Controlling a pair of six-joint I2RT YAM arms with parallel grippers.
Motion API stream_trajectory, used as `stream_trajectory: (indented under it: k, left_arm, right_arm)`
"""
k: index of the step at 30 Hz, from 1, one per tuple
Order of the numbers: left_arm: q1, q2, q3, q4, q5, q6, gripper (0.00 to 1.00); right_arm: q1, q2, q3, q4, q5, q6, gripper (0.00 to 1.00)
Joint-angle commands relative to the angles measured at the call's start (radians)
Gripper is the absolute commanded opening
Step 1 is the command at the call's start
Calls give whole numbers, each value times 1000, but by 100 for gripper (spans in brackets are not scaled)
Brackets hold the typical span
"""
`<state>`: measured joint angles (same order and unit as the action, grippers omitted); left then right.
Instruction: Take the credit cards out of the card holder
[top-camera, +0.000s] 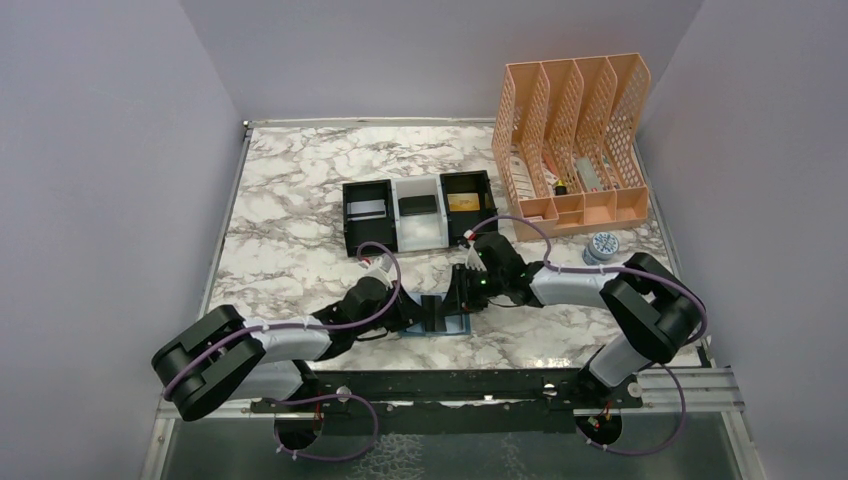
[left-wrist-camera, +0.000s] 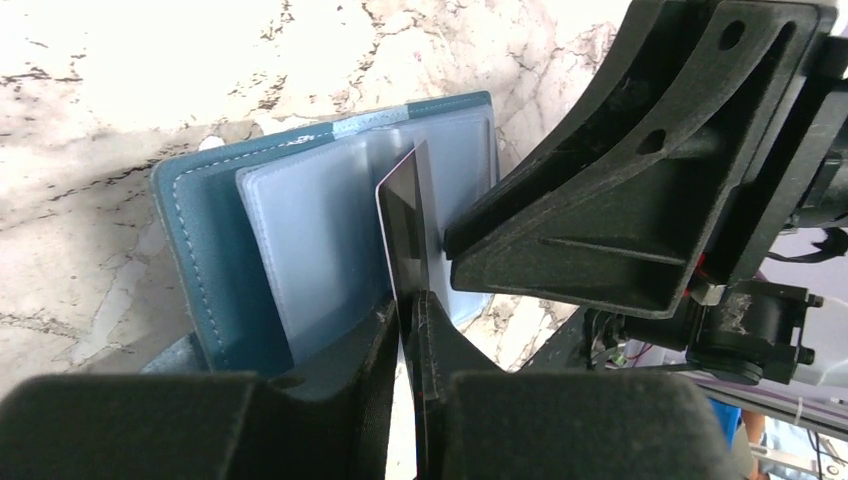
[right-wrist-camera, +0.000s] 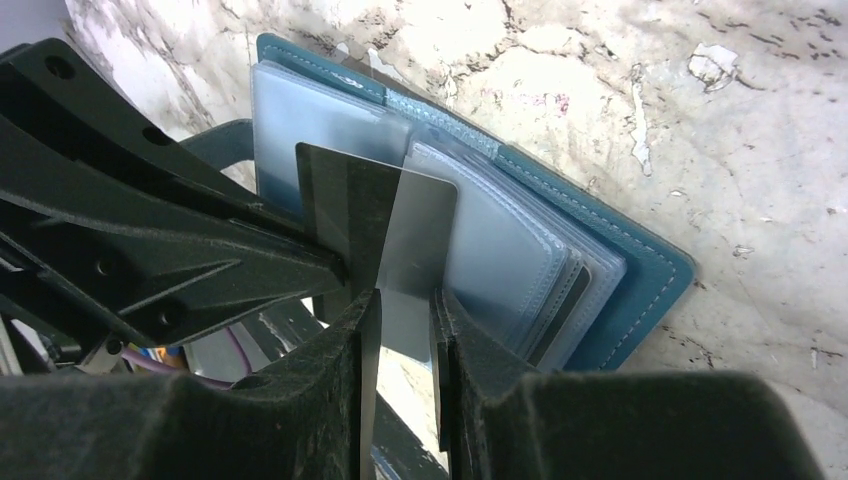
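Note:
The card holder (top-camera: 452, 330) (left-wrist-camera: 215, 260) (right-wrist-camera: 610, 270) lies open on the marble table between both arms, teal-blue outside with pale plastic sleeves. A dark grey credit card (left-wrist-camera: 405, 225) (right-wrist-camera: 375, 210) stands up from its fold. My left gripper (top-camera: 418, 312) (left-wrist-camera: 405, 300) is shut on the card's edge, with only a thin slit of light beside it. My right gripper (top-camera: 462, 295) (right-wrist-camera: 400, 295) comes from the other side, jaws a little apart with nothing clamped, tips close to the card's face. Another dark card edge (right-wrist-camera: 562, 305) shows inside the sleeves.
A black-and-white three-compartment tray (top-camera: 418, 240) sits behind the card holder, with a silvery card (top-camera: 367, 209), a black card (top-camera: 417, 206) and a gold card (top-camera: 462, 202) in it. A peach mesh file organizer (top-camera: 575, 140) stands back right, a small round patterned object (top-camera: 602, 245) before it.

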<state>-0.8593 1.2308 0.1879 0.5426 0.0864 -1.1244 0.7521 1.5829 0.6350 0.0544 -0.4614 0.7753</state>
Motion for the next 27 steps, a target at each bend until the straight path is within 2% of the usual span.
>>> stream_trajectory:
  k: [1,7,11,16,21,27]
  left_arm:
    - [1,20,33,-33,44,35,15]
    - [1,16,59,-33,92,49,13]
    - [2,0,52,-34,85,50,0]
    - [3,-40,28,-57,51,29,0]
    - [3,-146,54,-253,-20,53,0]
    - [8,-276,158,-597,-145,151,0]
  right_arm:
    - [5,40,-14,-37,56,25,26]
    - [4,39,-11,-49,70,35,26]
    - [4,26,-2,-67,89,29,26]
    - [4,-7,21,-110,134,7,25]
    - [4,-54,31,-123,156,-39,26]
    - [3,-118,43,-90,92,-98,28]
